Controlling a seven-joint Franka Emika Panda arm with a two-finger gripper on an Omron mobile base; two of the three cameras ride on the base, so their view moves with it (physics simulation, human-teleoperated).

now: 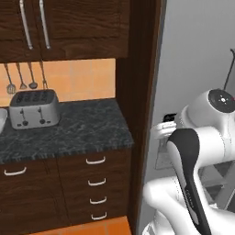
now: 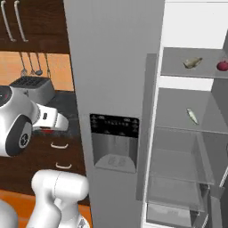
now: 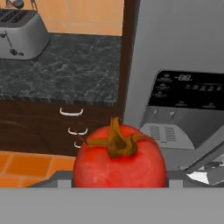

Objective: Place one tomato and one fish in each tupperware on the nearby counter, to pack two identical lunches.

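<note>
Gripper [image 3: 119, 183] is carrying a tomato [image 3: 119, 157], jaws part-closed around it, stem facing the camera. Beyond the tomato, up and left, the counter [image 3: 65, 70] is lying with the toaster [image 3: 19, 33] at its far left. A tupperware rim [image 1: 2, 120] is showing just left of the toaster.

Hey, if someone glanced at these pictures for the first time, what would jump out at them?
A big red tomato with its green stem fills the bottom of the hand view, right at the gripper. In the right base view the fridge stands open, two fish on its shelves. A silver toaster sits on the dark counter.
</note>
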